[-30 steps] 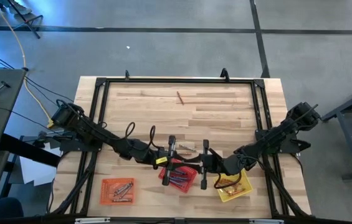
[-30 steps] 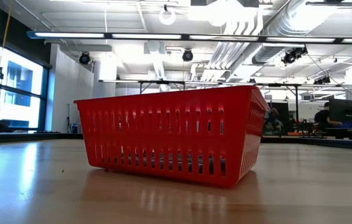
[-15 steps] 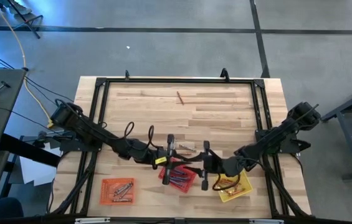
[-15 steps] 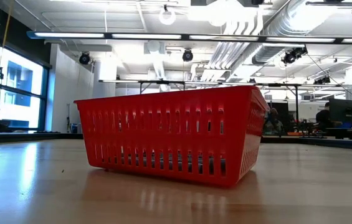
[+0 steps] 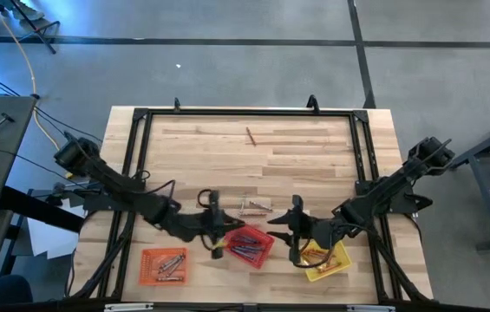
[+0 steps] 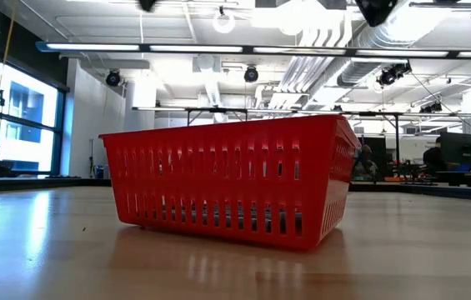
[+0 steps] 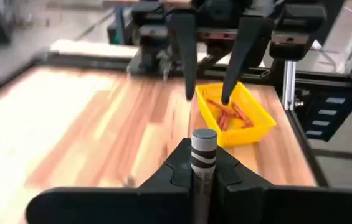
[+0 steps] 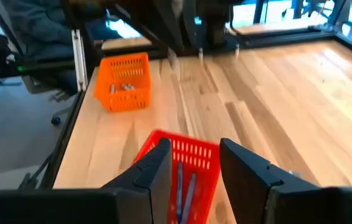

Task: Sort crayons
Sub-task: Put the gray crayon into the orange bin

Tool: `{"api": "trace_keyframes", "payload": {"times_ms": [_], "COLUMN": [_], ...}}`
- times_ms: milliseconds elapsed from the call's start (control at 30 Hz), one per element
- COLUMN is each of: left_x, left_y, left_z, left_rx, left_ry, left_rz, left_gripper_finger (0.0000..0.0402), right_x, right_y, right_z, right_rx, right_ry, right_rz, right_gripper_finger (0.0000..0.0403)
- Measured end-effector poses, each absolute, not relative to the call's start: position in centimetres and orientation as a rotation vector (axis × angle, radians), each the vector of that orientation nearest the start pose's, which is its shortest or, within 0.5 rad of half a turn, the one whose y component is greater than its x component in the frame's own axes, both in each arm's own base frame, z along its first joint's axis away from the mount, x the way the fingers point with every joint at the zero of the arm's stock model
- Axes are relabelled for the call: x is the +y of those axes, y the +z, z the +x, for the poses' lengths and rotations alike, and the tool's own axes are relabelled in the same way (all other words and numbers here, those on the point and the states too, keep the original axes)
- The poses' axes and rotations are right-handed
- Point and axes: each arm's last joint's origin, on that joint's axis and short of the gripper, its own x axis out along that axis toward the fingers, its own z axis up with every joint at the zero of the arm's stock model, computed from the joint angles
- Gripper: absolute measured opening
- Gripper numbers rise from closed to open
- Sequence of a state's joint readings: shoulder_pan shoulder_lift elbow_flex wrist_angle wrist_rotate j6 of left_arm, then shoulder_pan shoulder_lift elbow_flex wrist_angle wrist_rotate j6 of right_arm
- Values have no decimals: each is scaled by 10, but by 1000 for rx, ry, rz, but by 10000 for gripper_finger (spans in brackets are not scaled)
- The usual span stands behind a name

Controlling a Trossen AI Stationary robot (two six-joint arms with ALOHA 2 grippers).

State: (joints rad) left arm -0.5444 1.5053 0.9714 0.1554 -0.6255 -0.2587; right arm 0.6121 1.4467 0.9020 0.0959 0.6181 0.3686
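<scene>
My left gripper point(image 5: 214, 227) hangs left of the red basket point(image 5: 266, 251), shut on a grey crayon point(image 7: 204, 149). My right gripper point(image 5: 294, 232) stands open between the red basket and the yellow basket point(image 5: 338, 264), nothing between its fingers point(image 8: 157, 165). Bluish crayons point(image 8: 185, 186) lie in the red basket, reddish-orange ones point(image 7: 228, 115) in the yellow basket, grey ones point(image 5: 166, 264) in the orange basket point(image 5: 146, 269). A few loose crayons point(image 5: 253, 206) lie flat on the table behind the red basket. One more crayon point(image 5: 250, 135) lies near the far edge. My left gripper pinches the grey crayon between its two fingers. The crayon lies along the fingers, and its blunt end point(image 7: 204, 138) sticks out past the fingertips. It is lifted clear of the table.
A black frame point(image 5: 245, 113) runs round the table top. The three baskets stand in a row along the near edge. The red basket point(image 6: 227, 187) fills the middle of the low view. Bare wood lies across the far half of the table.
My left gripper has gone toward the table's left edge, off the red basket's left side, uncovering the loose crayons behind the basket. My right gripper has shifted a little toward the right, off the red basket's right rim. The baskets have stayed put.
</scene>
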Motion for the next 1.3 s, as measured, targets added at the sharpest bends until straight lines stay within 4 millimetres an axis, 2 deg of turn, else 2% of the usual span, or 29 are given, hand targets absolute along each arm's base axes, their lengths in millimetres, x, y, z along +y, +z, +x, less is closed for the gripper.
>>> {"api": "trace_keyframes", "payload": {"times_ms": [200, 367, 533, 667, 1000, 1300], "left_x": [-168, -174, -177, -181, -200, -197], "left_y": [262, 246, 228, 223, 222, 210], "left_z": [256, 229, 200, 181, 160, 154], "left_rx": [404, 693, 990, 1102, 1225, 1239], "left_ry": [178, 169, 344, 463, 488, 507], "left_rz": [-203, -510, -702, -783, -937, -904], "left_gripper_finger": [1, 2, 2, 2, 3, 6], "right_x": [163, 162, 155, 148, 135, 126], "right_y": [243, 240, 238, 237, 235, 233], "right_z": [260, 259, 262, 265, 270, 273], "right_rx": [435, 468, 481, 490, 517, 539], "right_ry": [-81, -81, -102, -130, -180, -212], "right_rz": [112, 92, 68, 69, 64, 49], "right_gripper_finger": [129, 129, 129, 129, 129, 129]}}
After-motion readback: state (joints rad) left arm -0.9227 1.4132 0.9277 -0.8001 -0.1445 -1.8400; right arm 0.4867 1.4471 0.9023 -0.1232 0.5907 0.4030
